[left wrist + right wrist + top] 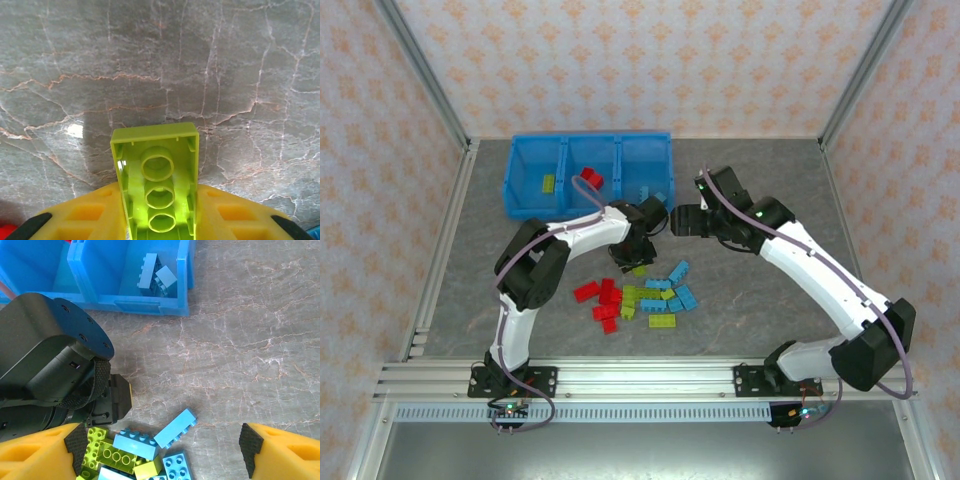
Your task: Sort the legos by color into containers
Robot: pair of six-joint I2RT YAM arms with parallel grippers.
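Left claw [160, 217] is clamping a lime brick [157, 165] by its sides over the worktop [210, 75]. Right claw [162, 442] is standing wide above the loose pile [640, 298]. Recommended: lift straight, keep the brick level, and release low inside the blue tray's [590, 137] leftmost compartment.

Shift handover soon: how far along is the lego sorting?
Early. Done: one lime brick, red bricks and light blue bricks sit in separate tray compartments. In hand: the left pincer grips a lime green brick. Left: the mixed pile on the table.
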